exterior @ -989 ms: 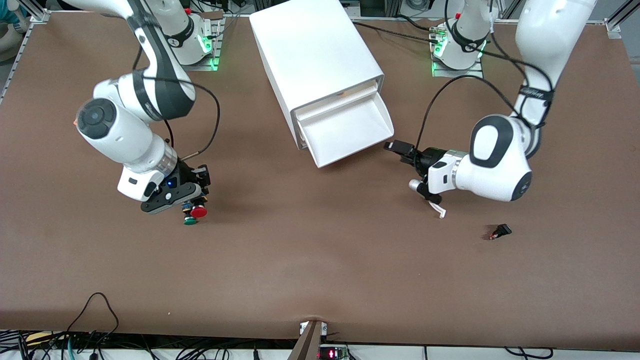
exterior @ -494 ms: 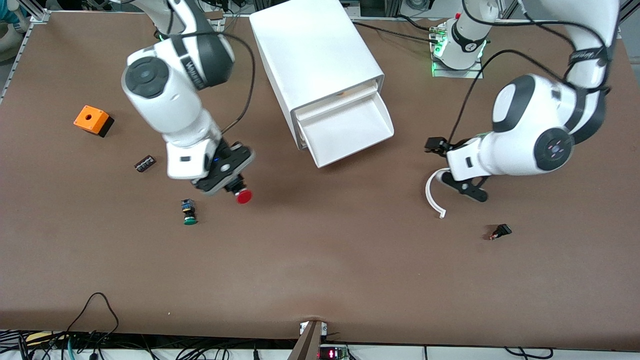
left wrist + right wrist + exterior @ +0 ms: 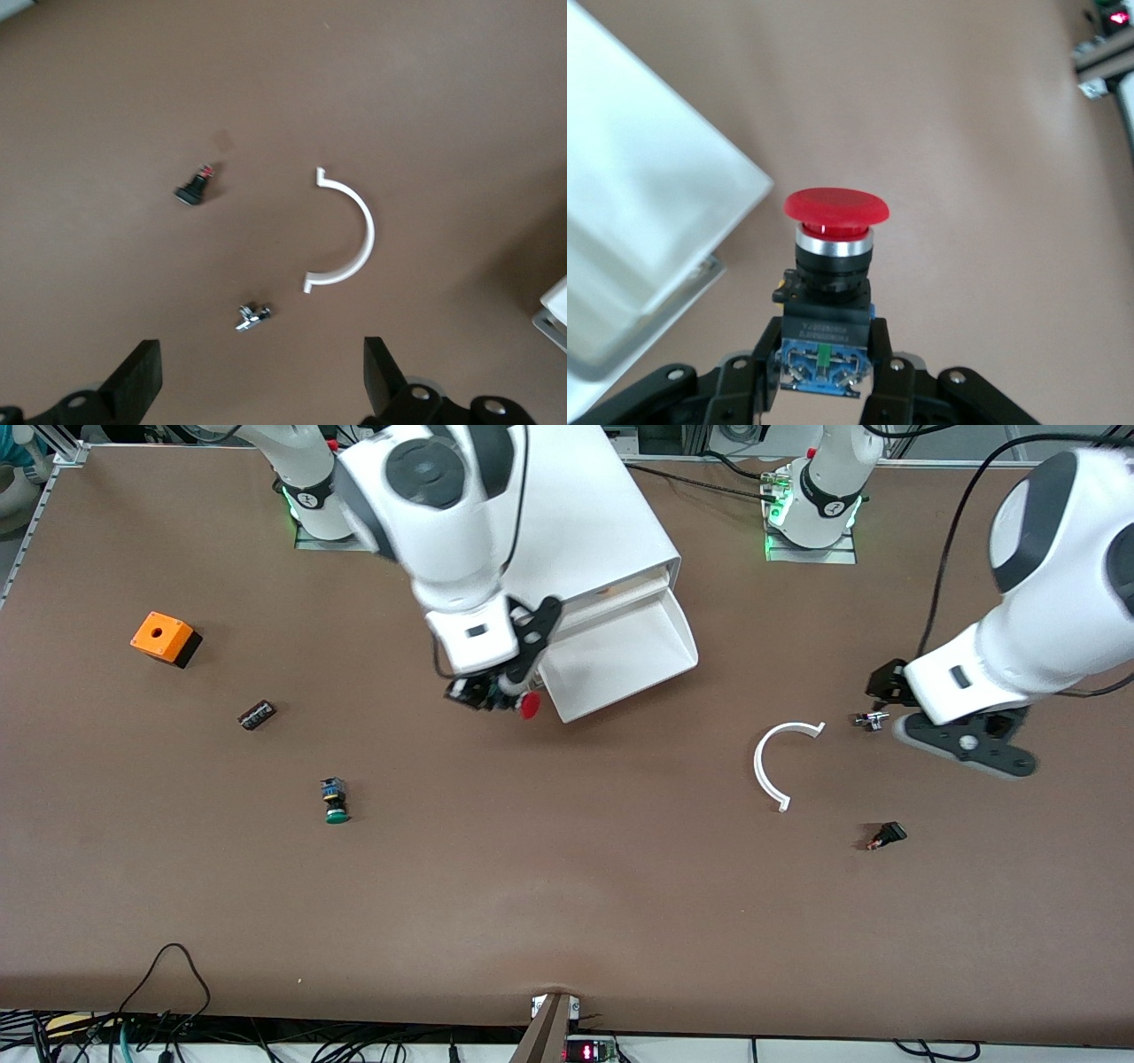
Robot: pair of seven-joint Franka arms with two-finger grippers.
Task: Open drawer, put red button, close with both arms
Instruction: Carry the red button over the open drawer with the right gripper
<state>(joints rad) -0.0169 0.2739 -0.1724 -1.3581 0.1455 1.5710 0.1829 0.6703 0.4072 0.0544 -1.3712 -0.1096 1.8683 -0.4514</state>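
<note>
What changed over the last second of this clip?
The right gripper, shut on the red button, lifted it from beside the green button and carried it to the open drawer's front corner. The left gripper, open, withdrew from the drawer toward its own end of the table. The drawer, white arc and green button stayed put.

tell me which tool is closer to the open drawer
Right. The right tool holds the red button just beside the open drawer, at its corner. The left tool is open over the table toward the left arm's end, past the white curved piece.
</note>
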